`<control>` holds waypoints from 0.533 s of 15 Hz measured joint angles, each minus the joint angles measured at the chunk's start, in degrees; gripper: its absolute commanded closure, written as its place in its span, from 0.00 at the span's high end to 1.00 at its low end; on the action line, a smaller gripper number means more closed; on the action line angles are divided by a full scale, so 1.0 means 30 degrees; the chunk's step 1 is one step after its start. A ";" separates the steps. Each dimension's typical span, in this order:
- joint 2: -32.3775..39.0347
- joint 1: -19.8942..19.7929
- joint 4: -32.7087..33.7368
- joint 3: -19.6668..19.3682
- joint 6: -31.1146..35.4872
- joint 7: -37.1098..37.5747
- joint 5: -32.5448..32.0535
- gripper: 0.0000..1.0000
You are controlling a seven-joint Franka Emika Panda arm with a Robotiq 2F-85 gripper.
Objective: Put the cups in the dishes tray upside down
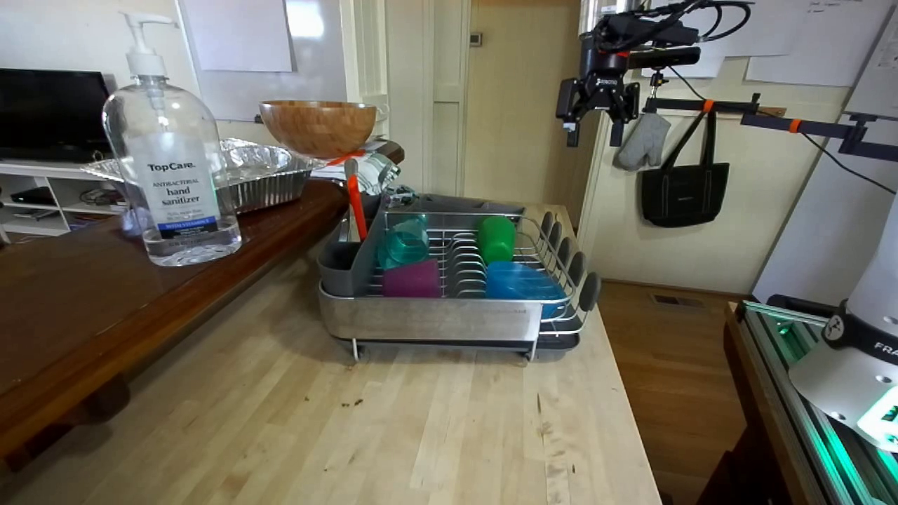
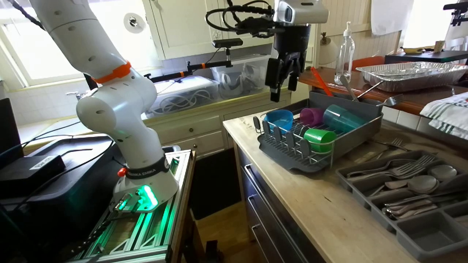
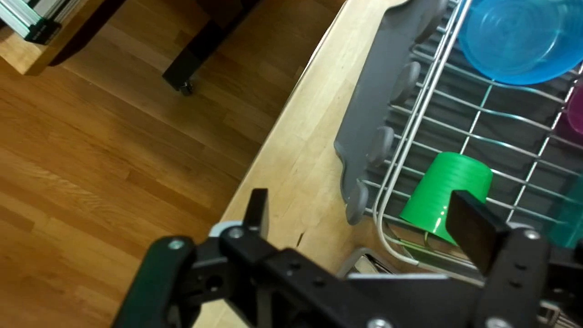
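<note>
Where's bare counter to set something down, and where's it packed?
Free: the counter bordered by the dish rack and brown table, save small specks; also the strip between the cutlery tray and counter edge. Crowded: the rack, holding four cups, and between it and the cutlery tray, where loose cutlery lies.

Cups (image 2: 340, 118) lie in the rack (image 1: 435, 319) on the counter (image 1: 393, 428).

Bright window (image 2: 36, 54). Pale cupboard (image 2: 179, 29). Wooden floor (image 3: 114, 146). Dark television (image 1: 52, 112).

Wooden counter (image 2: 343, 219), dish rack (image 1: 428, 319), cutlery tray (image 2: 433, 232) atop
</note>
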 measured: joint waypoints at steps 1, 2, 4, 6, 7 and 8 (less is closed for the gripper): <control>0.0015 -0.0010 0.0051 0.0092 0.0000 0.0199 -0.0100 1.00; 0.0018 -0.0016 0.0062 0.0109 0.0000 0.0289 -0.0145 1.00; 0.0070 -0.0106 0.0116 0.0101 -0.0336 0.0874 -0.0103 1.00; 0.0281 -0.0110 0.0304 0.0211 -0.0997 0.2738 0.0005 1.00; 0.0452 -0.0069 0.0420 0.0401 -0.1147 0.3852 0.0178 1.00; 0.0668 0.0015 0.0579 0.0680 -0.1266 0.5087 0.0397 1.00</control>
